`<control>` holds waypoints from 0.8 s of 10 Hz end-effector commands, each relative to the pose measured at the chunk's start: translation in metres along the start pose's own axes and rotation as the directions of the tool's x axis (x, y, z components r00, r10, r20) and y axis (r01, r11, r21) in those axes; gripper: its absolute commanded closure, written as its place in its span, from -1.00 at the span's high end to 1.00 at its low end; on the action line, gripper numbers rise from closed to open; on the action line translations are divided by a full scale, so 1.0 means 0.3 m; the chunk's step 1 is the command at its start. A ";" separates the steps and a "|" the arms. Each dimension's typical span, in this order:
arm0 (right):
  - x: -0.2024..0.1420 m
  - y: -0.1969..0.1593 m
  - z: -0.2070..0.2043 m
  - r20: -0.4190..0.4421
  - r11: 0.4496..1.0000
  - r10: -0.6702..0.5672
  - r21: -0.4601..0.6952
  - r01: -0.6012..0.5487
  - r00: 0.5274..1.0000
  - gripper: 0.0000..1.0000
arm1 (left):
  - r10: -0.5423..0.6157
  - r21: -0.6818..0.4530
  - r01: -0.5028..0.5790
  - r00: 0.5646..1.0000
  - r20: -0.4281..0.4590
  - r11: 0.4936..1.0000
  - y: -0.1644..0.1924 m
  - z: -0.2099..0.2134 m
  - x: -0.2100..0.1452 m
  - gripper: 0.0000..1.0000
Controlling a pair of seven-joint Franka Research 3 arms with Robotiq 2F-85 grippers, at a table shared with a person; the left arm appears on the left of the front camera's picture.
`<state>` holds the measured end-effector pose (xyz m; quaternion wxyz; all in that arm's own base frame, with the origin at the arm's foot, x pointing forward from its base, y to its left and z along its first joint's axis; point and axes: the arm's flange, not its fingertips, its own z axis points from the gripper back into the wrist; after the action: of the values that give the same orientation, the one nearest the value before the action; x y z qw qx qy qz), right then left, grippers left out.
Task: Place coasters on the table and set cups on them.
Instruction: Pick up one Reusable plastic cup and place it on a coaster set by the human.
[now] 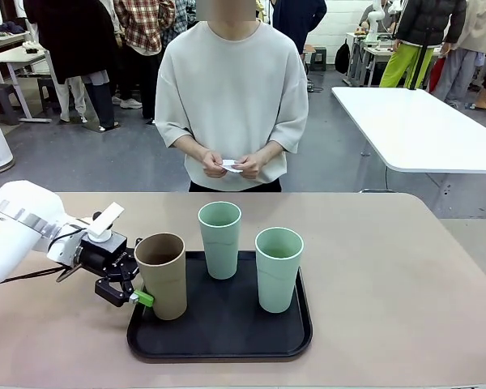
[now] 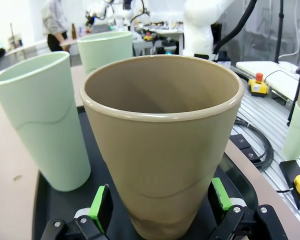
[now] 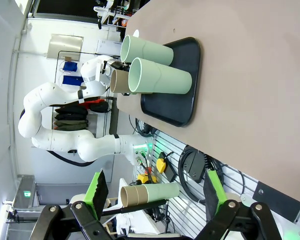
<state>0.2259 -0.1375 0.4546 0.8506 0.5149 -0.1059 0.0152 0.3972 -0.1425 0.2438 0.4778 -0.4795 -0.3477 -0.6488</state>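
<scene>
front: left gripper (image 1: 139, 295) jaws apart astride tan cup (image 1: 162, 271) on black tray (image 1: 219, 347), coasters (image 1: 232, 166) in person's hands | left wrist: cup likely light, stiff, matte, tippy; squeeze lower wall | right wrist: right gripper (image 3: 155, 195) apart, empty

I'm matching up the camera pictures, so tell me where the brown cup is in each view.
Front view: brown cup lower left of centre, on the black tray's left side.
Left wrist view: brown cup large in the centre foreground.
Right wrist view: brown cup upper left of centre, sideways in the picture, partly behind a mint cup.
Shared landmark: the black tray it stands on.
</scene>
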 end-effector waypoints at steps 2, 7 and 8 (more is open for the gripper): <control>0.007 -0.002 -0.001 0.006 1.000 0.013 0.020 -0.014 1.000 1.00 | -0.020 -0.067 0.021 1.000 0.019 0.998 0.014 -0.046 -0.015 1.00; 0.007 -0.002 -0.001 0.006 1.000 0.013 0.020 -0.014 1.000 1.00 | -0.043 -0.074 0.047 0.998 0.043 0.996 0.012 -0.051 -0.010 -1.00; 0.007 -0.002 -0.001 0.006 1.000 0.013 0.020 -0.014 1.000 1.00 | -0.047 -0.073 0.051 0.998 0.052 0.996 0.012 -0.048 -0.008 -1.00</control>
<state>0.2259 -0.1375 0.4546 0.8506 0.5149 -0.1059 0.0152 0.3967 -0.1594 0.2367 0.4563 -0.5037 -0.3333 -0.6535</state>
